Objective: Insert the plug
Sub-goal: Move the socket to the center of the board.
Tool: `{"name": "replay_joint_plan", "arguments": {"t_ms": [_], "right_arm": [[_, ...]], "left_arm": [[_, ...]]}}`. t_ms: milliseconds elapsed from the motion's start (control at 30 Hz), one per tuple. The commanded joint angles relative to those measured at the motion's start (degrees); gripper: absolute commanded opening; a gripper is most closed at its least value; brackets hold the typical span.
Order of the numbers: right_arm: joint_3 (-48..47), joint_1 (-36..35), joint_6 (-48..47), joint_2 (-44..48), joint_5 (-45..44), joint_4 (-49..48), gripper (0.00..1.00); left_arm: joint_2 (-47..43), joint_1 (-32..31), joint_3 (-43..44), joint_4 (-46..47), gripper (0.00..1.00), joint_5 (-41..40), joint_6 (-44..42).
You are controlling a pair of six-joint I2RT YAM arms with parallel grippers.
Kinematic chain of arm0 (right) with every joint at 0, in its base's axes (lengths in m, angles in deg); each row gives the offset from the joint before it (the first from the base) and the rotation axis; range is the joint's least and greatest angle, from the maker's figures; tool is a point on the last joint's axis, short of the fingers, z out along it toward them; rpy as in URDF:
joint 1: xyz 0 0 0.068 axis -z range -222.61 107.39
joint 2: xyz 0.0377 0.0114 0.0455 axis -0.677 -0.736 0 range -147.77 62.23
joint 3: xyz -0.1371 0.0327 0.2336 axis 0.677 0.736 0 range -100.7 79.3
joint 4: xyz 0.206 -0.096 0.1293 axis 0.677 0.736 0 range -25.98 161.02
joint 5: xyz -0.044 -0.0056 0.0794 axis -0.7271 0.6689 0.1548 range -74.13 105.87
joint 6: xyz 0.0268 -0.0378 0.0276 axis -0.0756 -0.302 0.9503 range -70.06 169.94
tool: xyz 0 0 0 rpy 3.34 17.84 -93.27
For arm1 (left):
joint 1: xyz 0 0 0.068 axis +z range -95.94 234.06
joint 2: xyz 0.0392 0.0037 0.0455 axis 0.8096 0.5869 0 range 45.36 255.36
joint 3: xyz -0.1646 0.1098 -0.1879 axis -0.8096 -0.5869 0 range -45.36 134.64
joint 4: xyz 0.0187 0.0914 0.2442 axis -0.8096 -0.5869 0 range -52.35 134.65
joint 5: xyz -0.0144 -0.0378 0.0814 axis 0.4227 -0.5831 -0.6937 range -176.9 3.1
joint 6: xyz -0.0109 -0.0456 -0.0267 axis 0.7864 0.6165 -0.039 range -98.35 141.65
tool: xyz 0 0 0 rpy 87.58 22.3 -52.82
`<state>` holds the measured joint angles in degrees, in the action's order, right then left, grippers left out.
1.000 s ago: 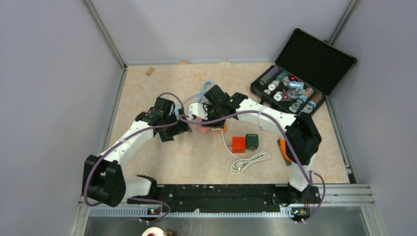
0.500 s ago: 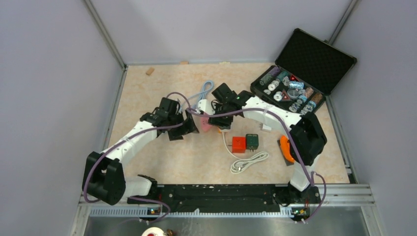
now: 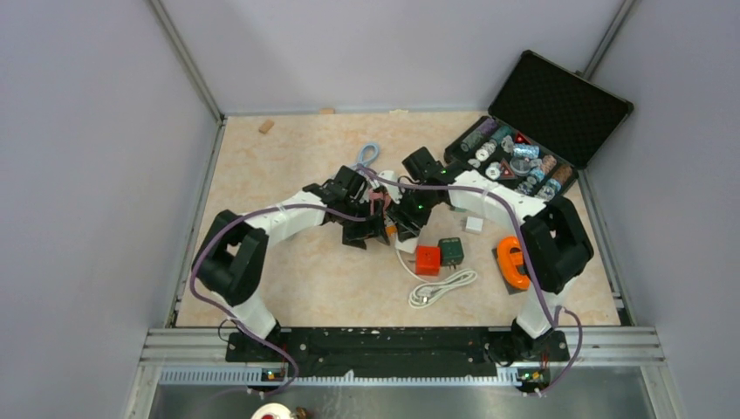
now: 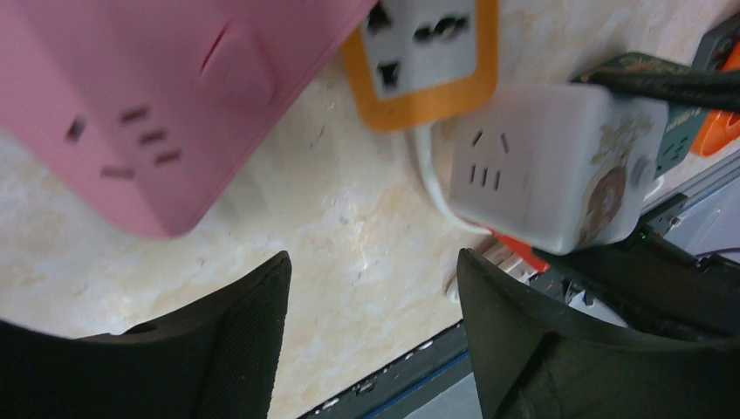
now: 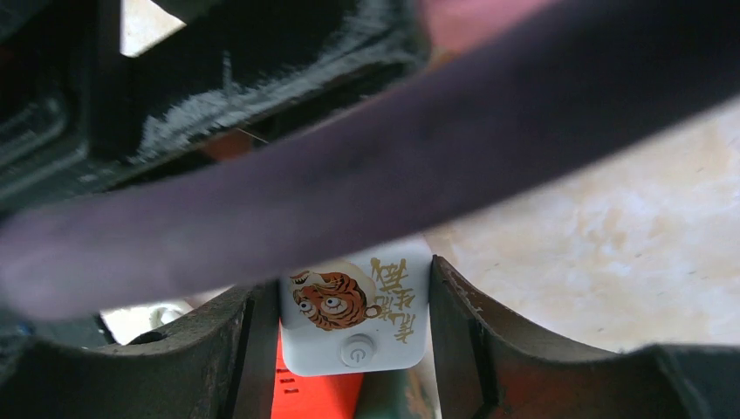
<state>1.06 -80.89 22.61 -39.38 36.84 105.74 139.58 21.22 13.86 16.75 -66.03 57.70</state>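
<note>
Pinching with the right claw (image 5: 349, 325) a white tiger-print socket cube (image 5: 377, 301), mid-table, close to an orange cube adapter (image 3: 427, 259). Holding the left claw (image 4: 371, 284) spread wide over beige marbled tabletop (image 4: 349, 227), just left of that cube; beyond, a pink power strip (image 4: 131, 87) and an orange-framed socket (image 4: 428, 61). Nearest, an aluminium rail (image 3: 602, 336); then a coiled white cable (image 3: 442, 287); far right, an open black case (image 3: 563, 105); all round, grey walls (image 3: 87, 175).

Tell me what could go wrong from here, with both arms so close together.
1. The purple cable crosses the right wrist view and hides a broad band of it, so aiming may suffer.
2. The open left gripper hangs close to the white tiger-print socket cube in the right gripper; the arms could collide.
</note>
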Motion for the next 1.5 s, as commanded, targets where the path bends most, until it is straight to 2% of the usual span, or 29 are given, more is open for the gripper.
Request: {"name": "replay_joint_plan", "arguments": {"t_ms": [0, 167, 367, 467, 633, 733, 933, 1033, 1333, 1367, 1400, 1467], "right_arm": [[3.04, 3.1, 8.86, 5.0, 5.76, -6.04, 0.0], [7.56, 6.35, 15.35, 11.88, 0.89, -12.06, 0.0], [7.62, 7.51, 18.8, 19.45, -8.55, -14.26, 0.0], [7.25, 7.52, 21.61, 21.08, -11.27, -14.58, 0.0], [5.78, 7.52, 22.84, 20.82, -12.6, -11.45, 0.0], [6.13, 7.52, 22.67, 20.98, -12.02, -10.45, 0.0], [6.94, 7.58, 22.62, 21.69, -11.07, -10.77, 0.0], [5.77, 7.56, 22.38, 20.8, -9.58, -9.71, 0.0], [4.24, 7.51, 20.24, 19.03, -6.41, -6.59, 0.0], [4.24, 7.52, 20.03, 18.95, -5.84, -6.3, 0.0], [4.11, 7.47, 19.84, 18.72, -5.44, -5.81, 0.0], [3.43, 7.36, 19.65, 18.12, -4.68, -4.53, 0.0]], "left_arm": [[5.65, -1.2, 7.08, 2.04, 0.72, 1.19, 1.21], [12.9, -3.26, 13.12, -0.5, 0.74, -2.43, 3.0], [17.52, -5.37, 18.32, -1.65, 0.65, -5.17, 3.39], [20.24, -6.07, 21.22, -2.82, 0.51, -6.39, 2.88], [22.65, -6.75, 25.12, -10.95, 0.33, -12.87, -0.89], [21.33, -7.04, 23.36, -11.82, 0.2, -15.65, -3.96], [16.17, -8.49, 17.2, -11.23, 0.09, -16.2, -10.19], [12.61, -9.28, 12.92, -10.7, 0.0, -15.7, -11.69], [1.03, -14.27, 1.97, -9.43, 0.01, -12.2, -10.22], [-0.02, -14.42, 1.47, -9.31, 0.07, -12.06, -9.75], [-1.06, -14.44, 1.09, -9.2, 0.21, -12.22, -9.24], [-3.26, -14.26, 1.12, -8.98, 0.58, -12.73, -8.67]]}}
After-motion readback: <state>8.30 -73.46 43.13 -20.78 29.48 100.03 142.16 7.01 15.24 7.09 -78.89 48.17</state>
